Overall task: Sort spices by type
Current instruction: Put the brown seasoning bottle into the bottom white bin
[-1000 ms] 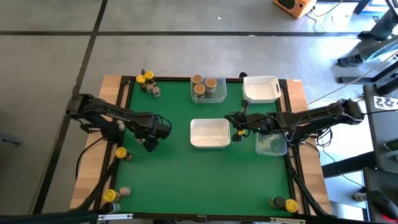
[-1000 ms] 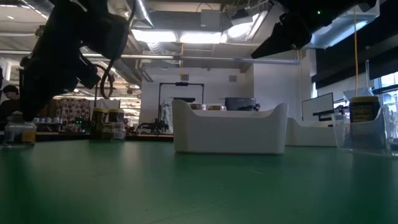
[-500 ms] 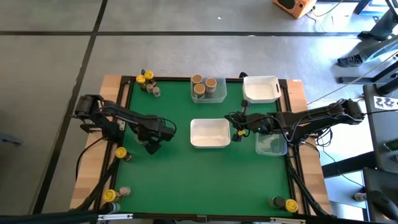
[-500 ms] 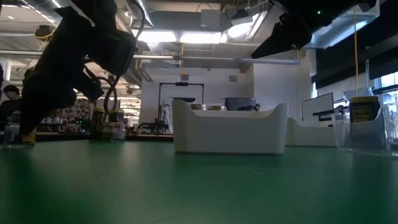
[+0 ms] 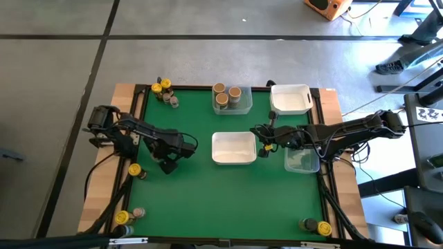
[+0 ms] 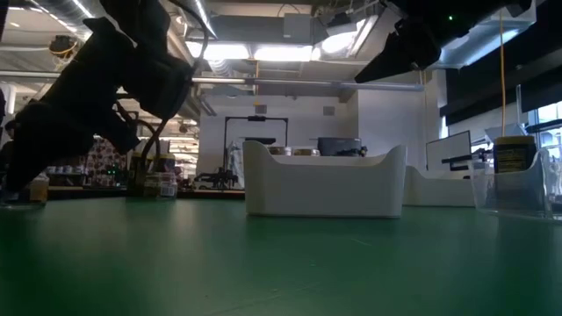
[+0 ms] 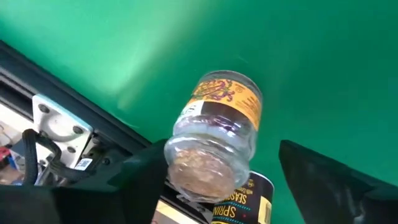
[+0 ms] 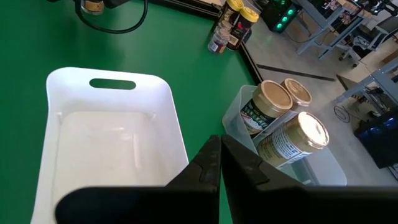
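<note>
Left pincer (image 7: 211, 180) spread around a jar (image 7: 214, 140) standing upright on the tabletop (image 7: 298, 56), not yet pinched; uneven closing could tip it over; right pincer (image 8: 219, 163) pressed together.

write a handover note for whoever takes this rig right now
Left pincer: open, fingers either side of a jar near the table's left edge, not gripped yet.
Right pincer: shut, empty, beside the middle white tray.
Done: three tan-lidded jars in the far clear tray.
Left: loose jars at the far-left corner, near-left corner and near-right corner.
</note>
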